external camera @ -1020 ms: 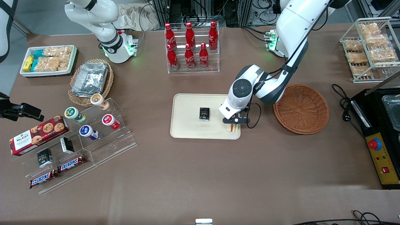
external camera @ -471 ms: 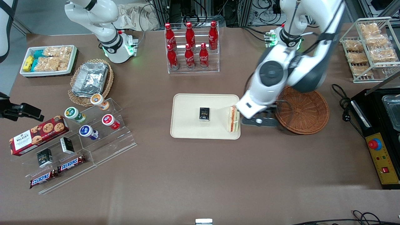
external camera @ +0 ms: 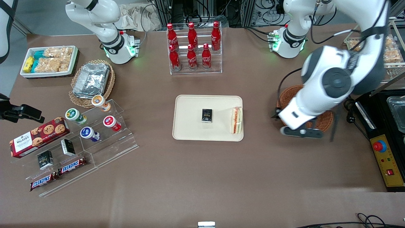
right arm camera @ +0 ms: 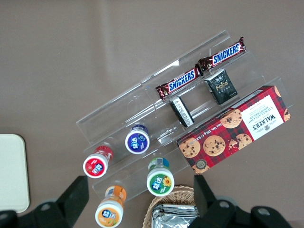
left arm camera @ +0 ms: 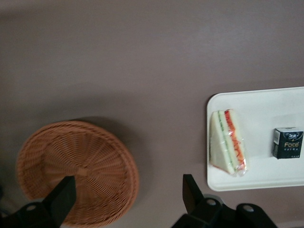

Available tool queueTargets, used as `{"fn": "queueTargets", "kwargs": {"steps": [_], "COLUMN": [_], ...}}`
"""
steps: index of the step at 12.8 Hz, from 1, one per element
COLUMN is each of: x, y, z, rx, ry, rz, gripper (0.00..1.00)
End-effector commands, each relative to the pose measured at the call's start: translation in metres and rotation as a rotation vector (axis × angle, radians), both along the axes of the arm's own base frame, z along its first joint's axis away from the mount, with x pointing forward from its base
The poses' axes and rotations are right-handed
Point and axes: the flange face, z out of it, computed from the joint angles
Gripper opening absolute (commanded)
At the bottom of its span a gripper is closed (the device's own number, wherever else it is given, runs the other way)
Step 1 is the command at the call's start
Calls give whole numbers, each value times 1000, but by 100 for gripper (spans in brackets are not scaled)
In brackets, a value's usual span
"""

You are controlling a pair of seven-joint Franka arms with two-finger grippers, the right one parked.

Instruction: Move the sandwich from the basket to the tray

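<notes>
- Sandwich [external camera: 236,120]: 1. Lies on the tray [external camera: 190,104], standing on edge at the 3 o'clock rim (front view), striped filling facing up. Nothing touches it.
- Tray: 1, mid-bench. It also carries 1 small black box [external camera: 207,115], near centre, at the sandwich's 9 o'clock and apart from it.
- Basket [external camera: 326,122]: 1, on the bench at the tray's 3 o'clock, with bare bench between them. Nothing inside, per the wrist view.
- Tool [external camera: 303,131]: raised over the basket's rim nearest the front camera. Fingers [left arm camera: 59,199] spread wide, nothing between them.
- In the way: the working arm's wrist and forearm cover most of the basket in the front view. Sandwich and tray are in plain sight.
- Around: 6 red cola bottles [external camera: 191,47] in a clear rack at the tray's 12 o'clock. Toward the parked arm's end is a clear stepped stand with 4 capped tubs [external camera: 91,118], 2 Snickers bars [external camera: 58,173] and 1 cookie box [external camera: 38,136].
</notes>
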Motion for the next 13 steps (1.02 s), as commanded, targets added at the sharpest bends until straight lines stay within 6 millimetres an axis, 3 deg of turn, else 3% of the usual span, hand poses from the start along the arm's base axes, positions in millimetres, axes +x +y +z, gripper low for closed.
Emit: {"fn": "queueTargets", "kwargs": {"steps": [1, 3, 7, 10, 13], "x": [0, -11, -53, -87, -94], "y": [35, 53, 57, 77, 82], "z": [54, 85, 129, 167, 182], "rx": [-24, -27, 9, 30, 1], "ry": [-39, -79, -85, -76, -77], "rz": [35, 69, 46, 51, 45], "gripper": [100, 100, 100, 100, 100]}}
